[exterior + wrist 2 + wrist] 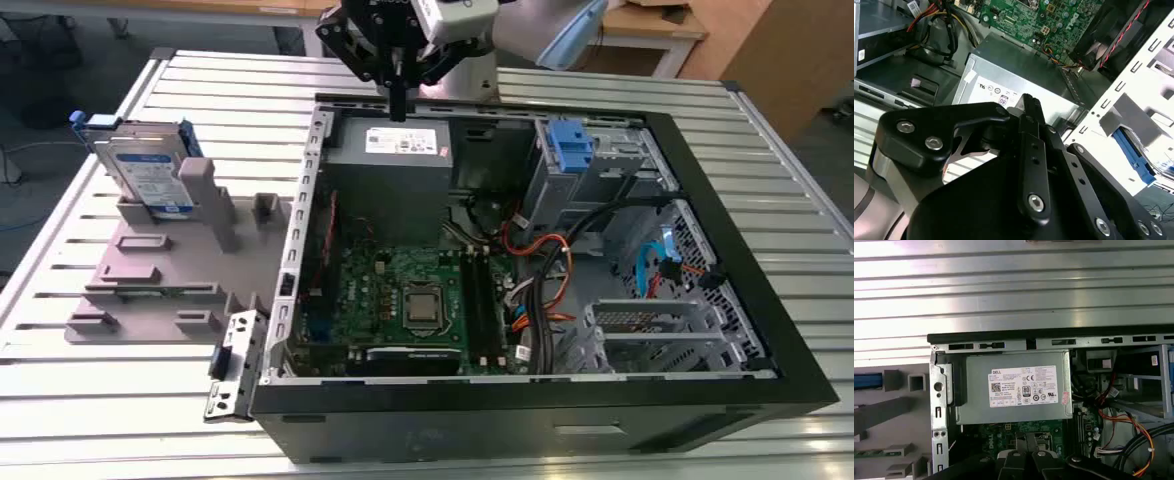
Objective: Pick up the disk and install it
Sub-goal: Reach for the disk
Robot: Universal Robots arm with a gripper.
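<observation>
At the exterior view's left, the disk (150, 165) stands upright on edge in a grey holder (160, 270) on the slatted metal desk (80, 400), outside the open computer case (534, 420). Well apart from it, towards the exterior view's right, the end effector (398, 108) hangs over the power supply (407, 150) at the case's far wall. Its fingers are pressed together on nothing, tips pointing down at the white label. Further right, a blue bracket (569, 150) sits on the drive cage (607, 160).

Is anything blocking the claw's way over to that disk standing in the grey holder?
Nothing visible does. The gripper hangs over the power supply; the disk stands outside the case, on the exterior view's left.
</observation>
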